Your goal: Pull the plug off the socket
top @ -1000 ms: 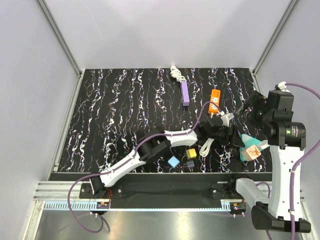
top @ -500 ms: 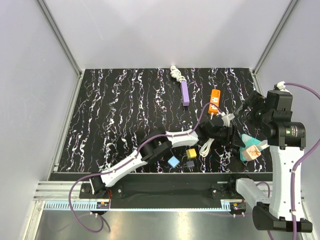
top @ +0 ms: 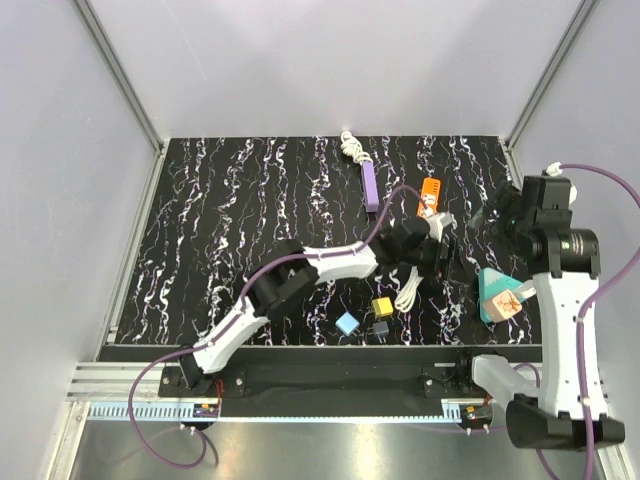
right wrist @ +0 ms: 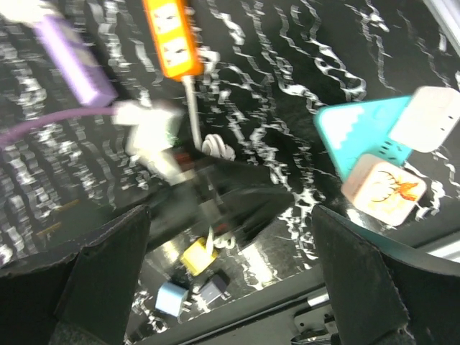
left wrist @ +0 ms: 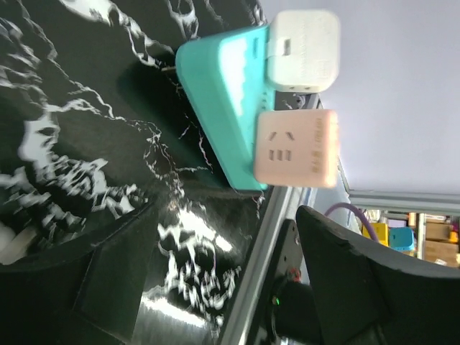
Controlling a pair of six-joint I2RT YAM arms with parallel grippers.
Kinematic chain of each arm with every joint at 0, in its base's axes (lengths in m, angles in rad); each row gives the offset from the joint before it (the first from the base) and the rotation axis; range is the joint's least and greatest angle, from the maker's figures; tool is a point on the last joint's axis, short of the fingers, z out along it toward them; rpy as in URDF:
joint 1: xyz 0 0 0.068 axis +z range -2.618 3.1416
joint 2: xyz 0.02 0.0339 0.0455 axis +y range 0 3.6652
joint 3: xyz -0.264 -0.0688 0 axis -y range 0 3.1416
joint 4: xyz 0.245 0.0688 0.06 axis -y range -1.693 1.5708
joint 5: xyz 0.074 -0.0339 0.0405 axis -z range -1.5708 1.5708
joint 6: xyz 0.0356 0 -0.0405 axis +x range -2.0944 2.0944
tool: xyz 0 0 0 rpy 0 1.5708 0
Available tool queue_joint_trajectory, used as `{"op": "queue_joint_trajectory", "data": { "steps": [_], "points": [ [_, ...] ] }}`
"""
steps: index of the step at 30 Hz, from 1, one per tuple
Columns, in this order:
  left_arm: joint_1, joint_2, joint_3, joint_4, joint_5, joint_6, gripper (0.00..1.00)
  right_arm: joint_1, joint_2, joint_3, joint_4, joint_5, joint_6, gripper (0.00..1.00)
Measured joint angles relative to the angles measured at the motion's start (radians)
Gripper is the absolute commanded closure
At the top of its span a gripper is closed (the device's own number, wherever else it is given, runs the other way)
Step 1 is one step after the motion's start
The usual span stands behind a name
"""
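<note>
Moved away from the near edge since a second earlier is the left gripper point(left wrist: 226, 208), which has been drawn back from just beside the teal socket point(top: 493, 290) toward the orange power strip point(top: 431, 194). The lower end of that strip is now covered by the left arm in the top view. The right arm has also been shifted slightly toward the far side of the table point(top: 220, 230).

The socket itself is seen where it lay before, near the right end of the table's near edge. A white plug point(left wrist: 305, 50) and a peach cube adapter point(left wrist: 298, 147) are seated side by side in its face, and neither has been pulled out. Neither gripper is touching the socket.

The left gripper's fingers are spread wide in its wrist view, and bare table and the table's edge are seen between them, with the socket beyond. The right gripper point(right wrist: 230, 210) is likewise held fully spread and nothing is gripped by it; it hangs above the left gripper, with the socket off to one side of its view.

A coiled white cable point(top: 410, 293) is seen just below the left gripper. The purple strip point(top: 369, 186), yellow cube point(top: 381, 306), blue cube point(top: 347, 323) and dark cube point(top: 378, 327) have not been displaced.
</note>
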Motion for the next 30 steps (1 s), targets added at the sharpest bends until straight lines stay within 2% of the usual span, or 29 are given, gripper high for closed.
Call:
{"op": "queue_joint_trajectory", "data": {
  "steps": [9,14,17,18,19,21,22,24,25,30],
  "points": [
    [0.026,-0.319,-0.153,-0.078,0.047,0.151,0.17,-0.037,0.186,-0.032,0.007,0.114,0.019,0.0],
    [0.033,-0.514,-0.317,-0.068,0.079,0.197,0.18,-0.224,0.202,-0.097,0.024,0.136,0.04,0.0],
    [0.042,-0.574,-0.383,-0.067,0.093,0.202,0.19,-0.359,0.211,-0.128,0.042,0.14,0.05,0.0],
    [0.042,-0.587,-0.401,-0.067,0.097,0.202,0.19,-0.406,0.214,-0.137,0.048,0.143,0.054,0.03],
    [0.044,-0.6,-0.421,-0.066,0.097,0.202,0.19,-0.444,0.216,-0.146,0.056,0.146,0.057,0.09],
    [0.046,-0.625,-0.459,-0.07,0.097,0.202,0.19,-0.502,0.215,-0.159,0.063,0.181,0.069,0.28],
    [0.046,-0.636,-0.476,-0.071,0.098,0.202,0.19,-0.517,0.213,-0.165,0.069,0.2,0.084,0.47],
    [0.045,-0.659,-0.503,-0.075,0.099,0.202,0.19,-0.528,0.202,-0.187,0.084,0.231,0.113,0.57],
    [0.045,-0.669,-0.513,-0.074,0.099,0.202,0.19,-0.529,0.191,-0.204,0.09,0.246,0.13,0.68],
    [0.042,-0.725,-0.548,-0.074,0.099,0.202,0.2,-0.59,0.13,-0.303,0.104,0.302,0.188,0.88]
  ]
}}
